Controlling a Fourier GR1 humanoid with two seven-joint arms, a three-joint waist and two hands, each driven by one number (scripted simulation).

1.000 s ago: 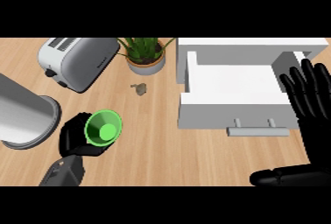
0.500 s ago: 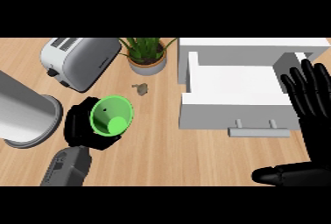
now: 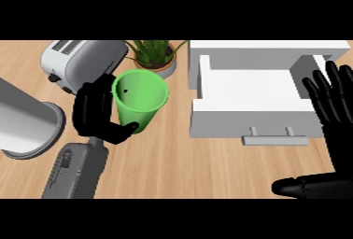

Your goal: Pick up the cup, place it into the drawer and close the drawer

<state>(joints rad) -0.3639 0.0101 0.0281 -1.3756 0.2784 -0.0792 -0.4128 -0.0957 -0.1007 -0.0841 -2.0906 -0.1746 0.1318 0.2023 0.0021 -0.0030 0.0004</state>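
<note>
**Cup in my left hand, drawer open to its right**

Taking the open white drawer (image 3: 251, 91) as my landmark: its tray stands pulled out, handle toward me. Left of it, well apart, my left hand (image 3: 96, 114) has its fingers (image 3: 118, 132) curled round the green cup (image 3: 141, 100), which tilts with its mouth up. I judge the cup light, stiff and smooth-walled, likely slippery, so a wrap round its lower body suits it. At the drawer's right edge my right hand (image 3: 331, 100) rests with straight fingers. Farther left sit a toaster (image 3: 79, 60) and a metal pot (image 3: 27, 123) on the surface (image 3: 200, 168); a potted plant (image 3: 157, 53) stands just left of the drawer, near the cup's path.
</note>
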